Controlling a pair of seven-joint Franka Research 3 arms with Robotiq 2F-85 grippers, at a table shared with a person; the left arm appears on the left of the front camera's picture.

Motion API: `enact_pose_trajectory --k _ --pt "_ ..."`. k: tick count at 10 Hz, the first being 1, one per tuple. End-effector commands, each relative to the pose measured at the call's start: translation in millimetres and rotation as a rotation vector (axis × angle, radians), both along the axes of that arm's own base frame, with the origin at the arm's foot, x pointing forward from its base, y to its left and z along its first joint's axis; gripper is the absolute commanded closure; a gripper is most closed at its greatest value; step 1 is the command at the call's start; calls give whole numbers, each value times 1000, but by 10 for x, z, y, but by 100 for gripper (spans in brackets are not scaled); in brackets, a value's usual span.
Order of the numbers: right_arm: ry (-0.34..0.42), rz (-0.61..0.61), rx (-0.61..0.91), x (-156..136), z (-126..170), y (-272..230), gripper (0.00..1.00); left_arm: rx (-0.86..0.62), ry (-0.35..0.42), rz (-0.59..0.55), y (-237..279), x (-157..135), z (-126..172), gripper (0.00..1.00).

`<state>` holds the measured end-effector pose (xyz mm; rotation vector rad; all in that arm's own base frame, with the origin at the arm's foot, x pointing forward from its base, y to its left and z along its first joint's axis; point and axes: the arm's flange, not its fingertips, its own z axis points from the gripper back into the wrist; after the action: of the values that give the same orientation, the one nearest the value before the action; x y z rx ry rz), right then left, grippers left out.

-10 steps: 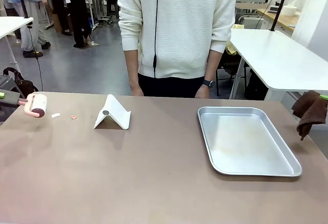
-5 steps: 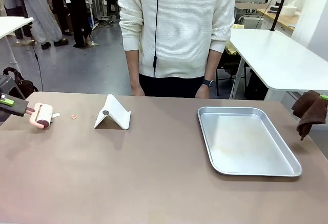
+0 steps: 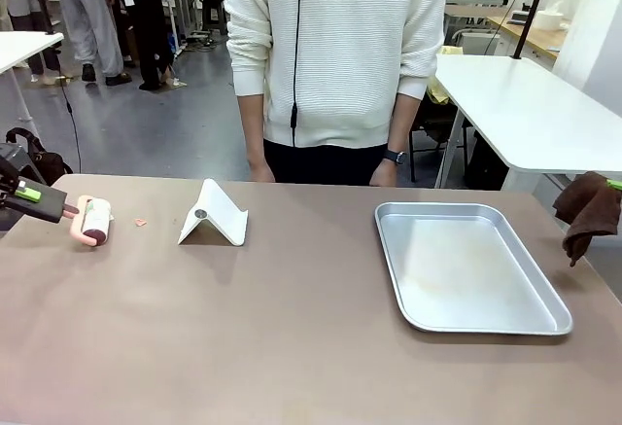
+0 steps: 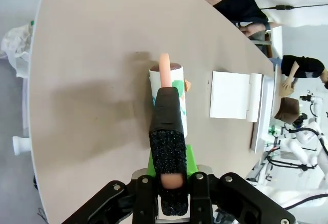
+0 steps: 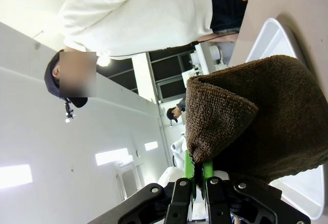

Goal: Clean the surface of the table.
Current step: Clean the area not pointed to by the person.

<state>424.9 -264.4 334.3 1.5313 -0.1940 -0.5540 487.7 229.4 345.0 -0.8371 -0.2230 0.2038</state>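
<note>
The brown table spans the front view. At its far left edge my left gripper is shut on the pink handle of a white lint roller, whose roll lies on the tabletop. The left wrist view shows the lint roller just past my gripper, resting on the table. A small pink scrap lies just right of the roll and shows as a scrap beside it. My right gripper is shut on a brown cloth, which hangs as a cloth off the right edge.
A white folded stand sits right of the scrap. A silver metal tray lies on the right half. A person in a white sweater stands at the far side, hands down by the table edge. White tables stand behind.
My left gripper has slid right with the lint roller along the tabletop. The roll now covers the spot where a small white scrap lay. The right arm and cloth have not moved.
</note>
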Motion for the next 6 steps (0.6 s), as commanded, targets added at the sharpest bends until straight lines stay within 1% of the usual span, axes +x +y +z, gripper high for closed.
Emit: enact_pose_trajectory --k 1,2,6 --pt "-5 17 -1 -31 53 7 93 77 13 -59 -253 -139 -69 78" --pt "-5 17 -1 -31 53 7 93 84 39 -86 -375 -93 -50 78" --pt "-5 17 -1 -31 53 7 93 150 67 -140 -878 95 63 78"
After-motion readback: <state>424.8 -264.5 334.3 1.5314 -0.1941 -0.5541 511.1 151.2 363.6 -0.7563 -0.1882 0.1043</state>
